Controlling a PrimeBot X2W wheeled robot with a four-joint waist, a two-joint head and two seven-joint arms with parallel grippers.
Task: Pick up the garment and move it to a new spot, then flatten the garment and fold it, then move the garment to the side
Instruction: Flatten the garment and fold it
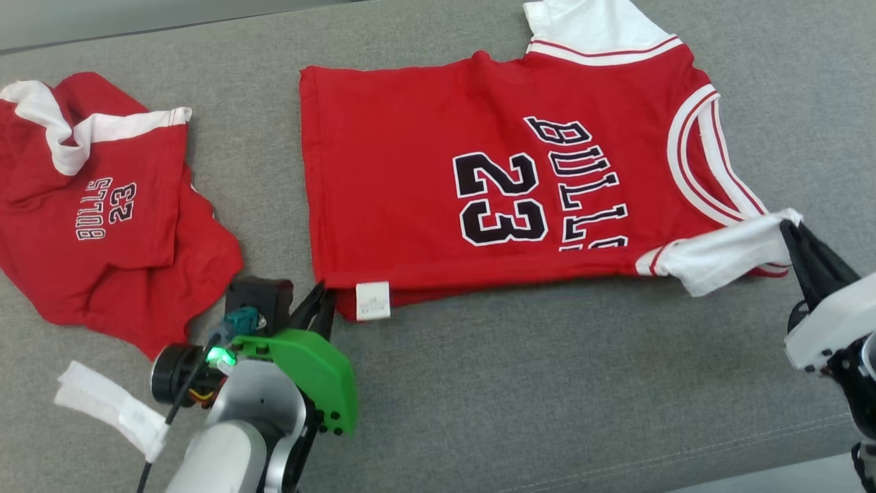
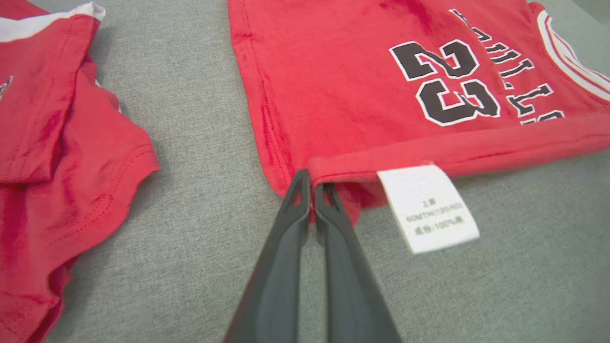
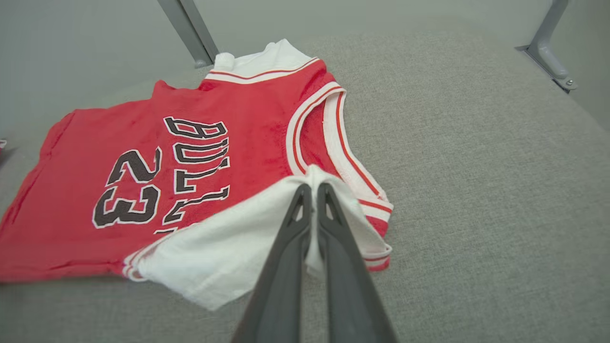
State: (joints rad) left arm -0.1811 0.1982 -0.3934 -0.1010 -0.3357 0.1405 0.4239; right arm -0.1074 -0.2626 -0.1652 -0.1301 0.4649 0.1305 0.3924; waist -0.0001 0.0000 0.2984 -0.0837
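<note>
The garment (image 1: pixel 424 185) is a red jersey with a black 23 and white sleeves, spread on the grey padded surface with its near long edge turned over. My left gripper (image 1: pixel 321 296) is shut on its hem corner (image 2: pixel 329 178), beside a white care label (image 2: pixel 426 207). At the other end, my right gripper (image 1: pixel 790 229) is shut on the white sleeve (image 3: pixel 228 247), which is pulled over the red body. Both pairs of dark fingers (image 2: pixel 295 224) (image 3: pixel 298 224) are pressed together with cloth between the tips.
A second red garment (image 1: pixel 102 205) with the same print lies crumpled at the left, close to my left arm. A white strip (image 1: pixel 109 407) hangs on my left arm's cable, near the front left. Grey metal legs (image 3: pixel 190 28) stand beyond the far edge. Bare grey surface (image 1: pixel 547 383) stretches in front.
</note>
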